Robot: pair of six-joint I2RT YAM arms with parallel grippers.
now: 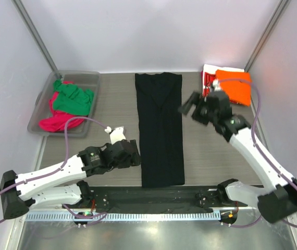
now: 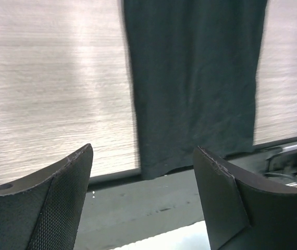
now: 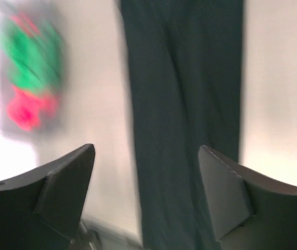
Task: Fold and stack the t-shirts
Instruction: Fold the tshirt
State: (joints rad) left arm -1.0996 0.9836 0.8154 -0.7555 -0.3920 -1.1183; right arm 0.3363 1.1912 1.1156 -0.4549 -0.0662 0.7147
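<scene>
Wood-grain table (image 1: 112,104) bears long, narrow folded black t-shirt (image 1: 160,130).

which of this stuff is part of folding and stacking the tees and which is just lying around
Part of the job:
- black tee, laid out flat mid-table
- orange tee, on the red-and-white tee, far right
- green tee and magenta tee, in the bin

Just lying about:
- clear bin
- table
</scene>
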